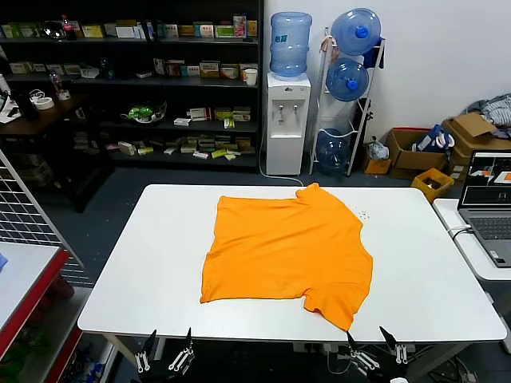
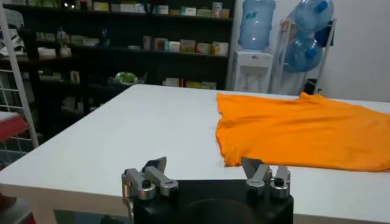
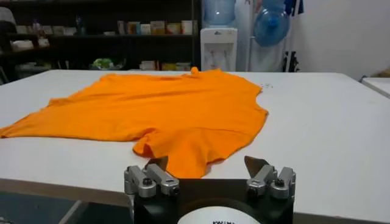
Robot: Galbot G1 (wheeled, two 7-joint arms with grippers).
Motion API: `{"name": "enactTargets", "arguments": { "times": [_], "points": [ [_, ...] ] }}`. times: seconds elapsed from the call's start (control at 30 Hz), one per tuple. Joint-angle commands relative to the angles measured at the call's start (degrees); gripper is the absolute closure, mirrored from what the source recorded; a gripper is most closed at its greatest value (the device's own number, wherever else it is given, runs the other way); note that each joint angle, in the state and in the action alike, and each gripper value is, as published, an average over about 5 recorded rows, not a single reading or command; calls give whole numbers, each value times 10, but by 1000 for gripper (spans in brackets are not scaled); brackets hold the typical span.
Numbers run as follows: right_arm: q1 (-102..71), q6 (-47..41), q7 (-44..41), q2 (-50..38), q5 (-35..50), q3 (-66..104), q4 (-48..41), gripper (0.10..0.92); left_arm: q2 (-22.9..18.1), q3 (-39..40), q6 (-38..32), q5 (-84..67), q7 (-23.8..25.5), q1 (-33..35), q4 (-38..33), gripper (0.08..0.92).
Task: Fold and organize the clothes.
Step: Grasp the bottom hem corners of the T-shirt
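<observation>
The orange T-shirt (image 1: 287, 247) lies spread flat on the white table (image 1: 144, 271), plain side up, no lettering showing. One sleeve (image 1: 339, 303) points toward the table's near edge. My left gripper (image 1: 165, 345) is open and empty just below the near edge, left of the shirt. My right gripper (image 1: 373, 341) is open and empty below the near edge, close to that sleeve. The left wrist view shows the left gripper (image 2: 206, 165) open with the shirt (image 2: 304, 131) ahead. The right wrist view shows the right gripper (image 3: 206, 164) open, the sleeve (image 3: 189, 146) just beyond it.
A second white table with a laptop (image 1: 489, 203) stands to the right. A red-edged table (image 1: 24, 287) and wire rack are on the left. Shelves, a water dispenser (image 1: 287, 120), bottle rack and cardboard boxes (image 1: 415, 152) stand behind.
</observation>
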Motion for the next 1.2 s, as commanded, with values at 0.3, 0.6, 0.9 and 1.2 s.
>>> {"name": "enactTargets", "arguments": {
  "times": [0.3, 0.6, 0.9, 1.2],
  "points": [
    [95, -50, 40, -12, 8, -22, -15, 203, 19, 18, 59, -42, -2, -127, 46, 177],
    [191, -105, 60, -4, 0, -75, -104, 203, 15, 51, 110, -92, -20, -228, 114, 177],
    [215, -111, 65, 16, -14, -100, -151, 203, 6, 73, 119, -87, -25, -261, 156, 177],
    [205, -105, 64, 19, -24, -104, -143, 308, 5, 84, 133, -82, -31, -255, 152, 189]
  ]
}}
